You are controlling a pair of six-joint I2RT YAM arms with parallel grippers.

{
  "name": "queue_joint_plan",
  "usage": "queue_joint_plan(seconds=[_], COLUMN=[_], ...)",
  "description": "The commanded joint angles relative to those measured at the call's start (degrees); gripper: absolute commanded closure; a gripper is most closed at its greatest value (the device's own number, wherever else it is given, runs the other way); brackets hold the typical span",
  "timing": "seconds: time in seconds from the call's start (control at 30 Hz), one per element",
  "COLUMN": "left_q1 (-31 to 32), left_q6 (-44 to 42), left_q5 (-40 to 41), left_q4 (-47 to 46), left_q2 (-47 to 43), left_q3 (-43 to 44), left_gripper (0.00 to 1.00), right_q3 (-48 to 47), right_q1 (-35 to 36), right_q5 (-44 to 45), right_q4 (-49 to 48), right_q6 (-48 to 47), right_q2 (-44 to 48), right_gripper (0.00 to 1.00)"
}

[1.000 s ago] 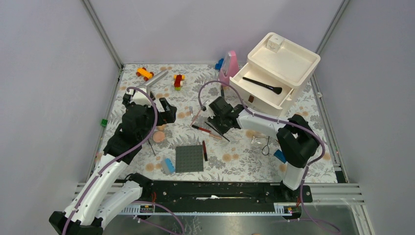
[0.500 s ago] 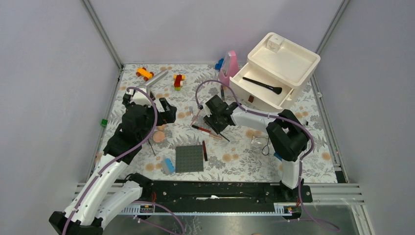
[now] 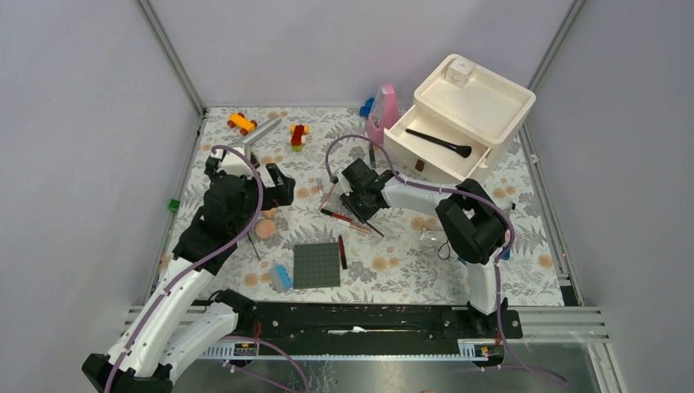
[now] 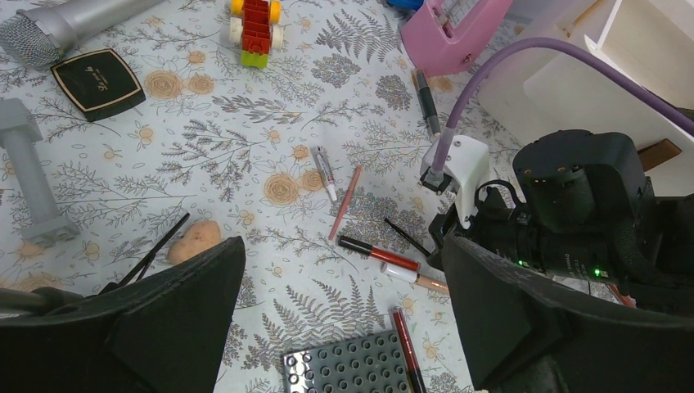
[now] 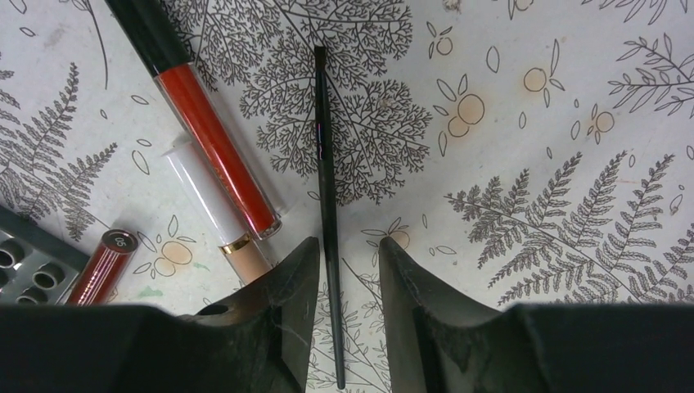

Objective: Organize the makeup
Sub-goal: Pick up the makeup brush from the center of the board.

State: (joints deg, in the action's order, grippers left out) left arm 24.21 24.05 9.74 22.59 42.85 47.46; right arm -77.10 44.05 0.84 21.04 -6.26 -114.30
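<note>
a fern-printed cloth lies flat between plain grey walls. left gripper spread wide. right gripper, fingers slightly parted, straddles a thin black brush.

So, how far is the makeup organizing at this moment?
Done: one makeup brush lies in the open drawer. In hand: the right hand is low over the table, its fingers either side of a thin black brush, not closed on it. Left: the red lip gloss, pale tube, pink stick, black compact and peach puff lie on the table. The left hand is open and empty.
</note>
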Motion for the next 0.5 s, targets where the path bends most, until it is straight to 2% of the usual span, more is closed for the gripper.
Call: queue_joint_plan(seconds=[0.0, 0.1, 0.3, 0.47], left_q1=[-0.4, -0.39, -0.48, -0.54], left_q6=[0.56, 0.51, 0.56, 0.56], left_q5=[-0.77, -0.78, -0.87, -0.88], left_q4=[-2.65, -2.63, -2.62, -2.63], left_q2=[-0.62, -0.53, -0.41, -0.44], left_q3=[0.09, 0.09, 0.09, 0.09], left_gripper=[0.01, 0.01, 0.01, 0.01], right_q3=[-1.16, -0.34, 1.2, 0.66], right_q1=[-0.45, -0.42, -0.76, -0.89], right_q5=[-0.68, -0.67, -0.34, 2.6], right_q4=[-0.38, -0.65, -1.44, -1.13], right_q6=[-0.36, -0.31, -0.17, -1.55], right_q2=[-1.95, -2.07, -1.28, 2.1], right_gripper=[0.63, 0.72, 0.99, 1.0])
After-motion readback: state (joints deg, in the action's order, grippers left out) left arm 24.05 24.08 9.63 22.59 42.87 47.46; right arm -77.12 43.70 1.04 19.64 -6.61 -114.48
